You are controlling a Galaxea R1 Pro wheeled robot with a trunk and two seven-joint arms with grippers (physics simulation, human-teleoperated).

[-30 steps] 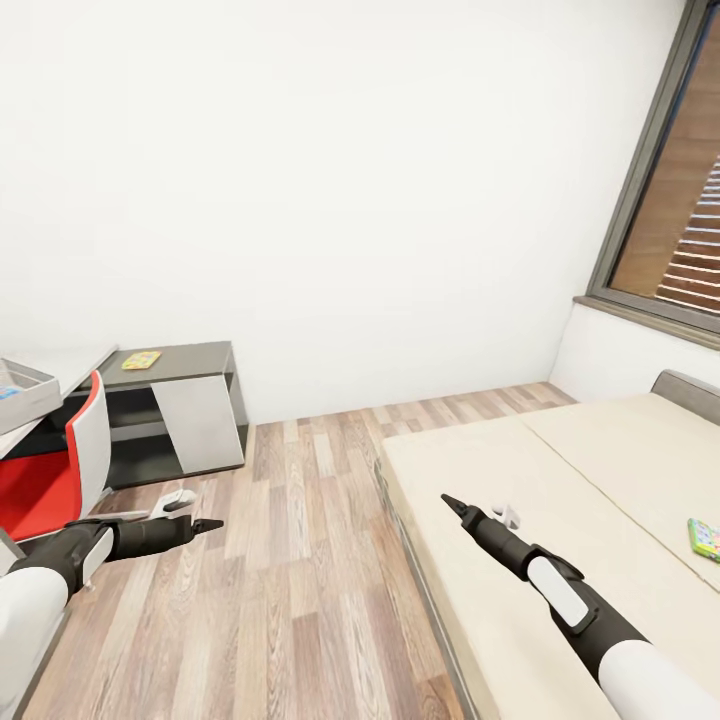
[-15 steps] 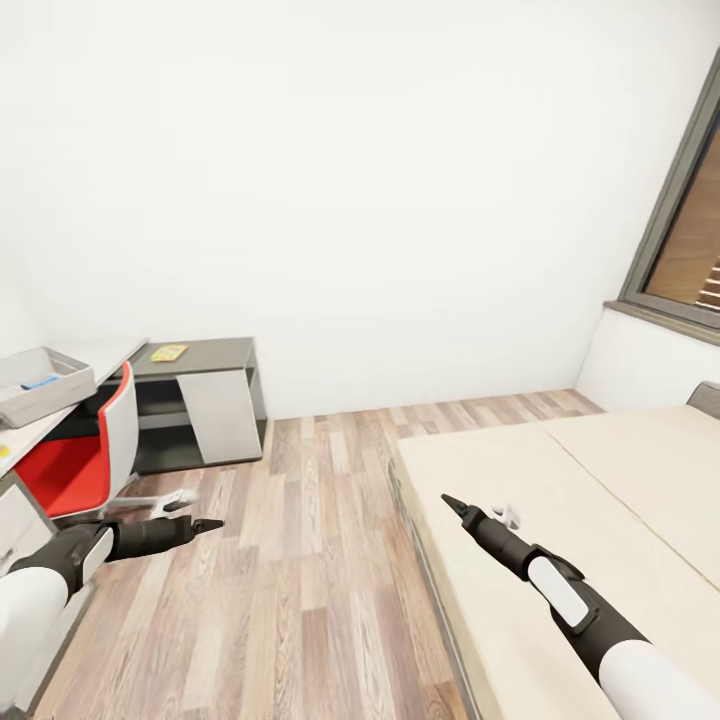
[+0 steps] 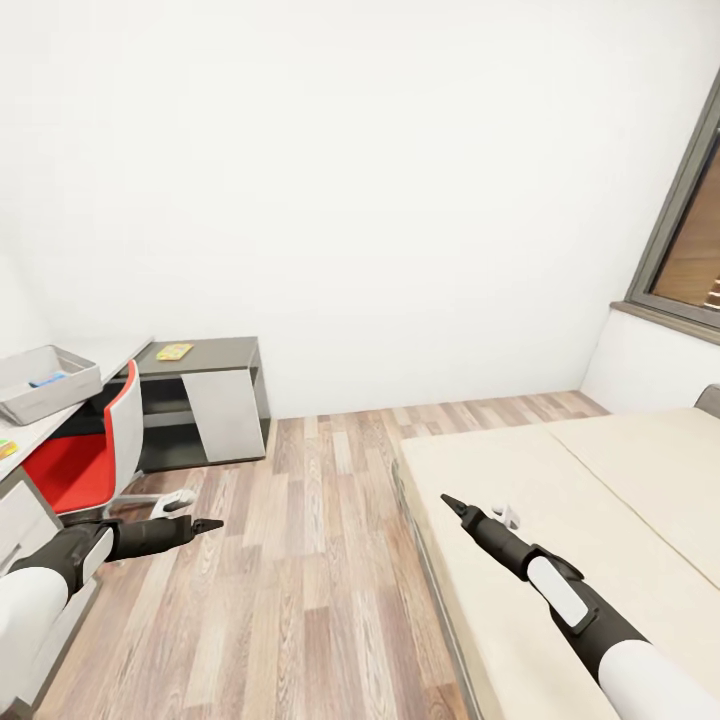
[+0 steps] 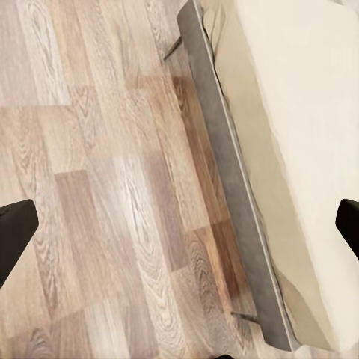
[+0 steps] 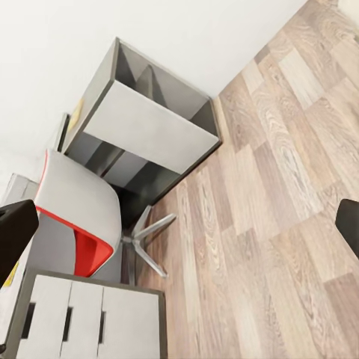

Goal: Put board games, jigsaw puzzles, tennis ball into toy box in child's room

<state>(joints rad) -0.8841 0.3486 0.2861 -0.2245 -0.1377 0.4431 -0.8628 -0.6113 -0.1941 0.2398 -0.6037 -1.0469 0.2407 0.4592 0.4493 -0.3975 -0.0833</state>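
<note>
The pale grey toy box sits on the light table at the far left, with something blue inside it. A colourful sliver lies on the table at the picture's edge; I cannot tell what it is. A flat yellow-green printed square rests on the dark grey cabinet. The beige bed fills the right, its visible part bare. Board games and tennis ball are out of view. My left gripper hangs open over the floor, my right gripper open over the bed's near edge.
A red chair with a star base stands between table and cabinet. Pale drawer fronts sit under the table. Wood-plank floor runs between chair and bed frame. A window is at the right.
The camera has turned further left: toy box, chair and cabinet slid right in the picture, and a colourful box on the bed left the frame. Both arms keep their pose.
</note>
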